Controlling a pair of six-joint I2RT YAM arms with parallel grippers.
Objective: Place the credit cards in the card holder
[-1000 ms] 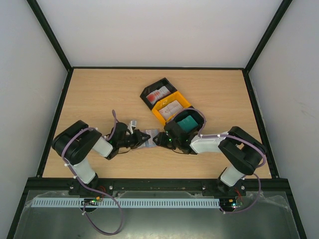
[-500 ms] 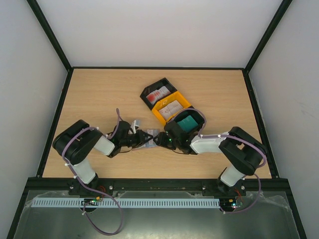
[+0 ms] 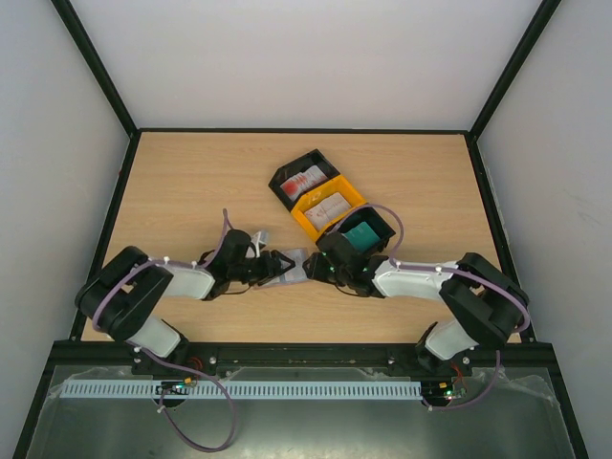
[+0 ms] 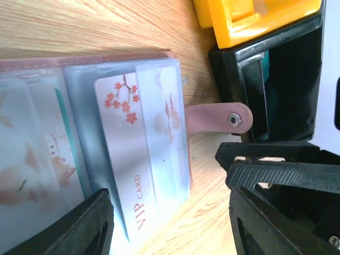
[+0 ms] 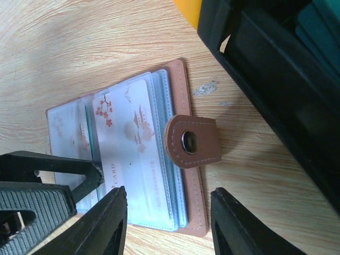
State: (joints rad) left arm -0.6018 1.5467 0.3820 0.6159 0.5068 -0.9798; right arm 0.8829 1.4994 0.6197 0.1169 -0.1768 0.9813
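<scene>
The card holder [image 3: 293, 269] lies open on the table between both grippers, its brown strap [image 5: 191, 141] folded over the edge. A white credit card with red blossoms [image 4: 130, 154] sits in one of its clear pockets [image 5: 130, 146]. My left gripper [image 4: 170, 223] is open, its fingers either side of that card's near end without touching it. My right gripper [image 5: 170, 228] is open too, straddling the holder's strap-side edge. Other credit cards rest in trays: a red-and-white one [image 3: 304, 179], a white one [image 3: 331, 204] and a teal one [image 3: 361, 234].
Three trays stand in a diagonal row behind the holder: a black one [image 3: 284, 182], an orange one [image 3: 308, 218] and a black one [image 3: 384, 226] right beside my right wrist. In the left wrist view the right gripper's ribbed finger [image 4: 287, 175] is close by.
My left gripper was shut on the white card and has opened, leaving the card in the pocket. The left arm's elbow has swung out to the left. The right gripper kept its opening.
</scene>
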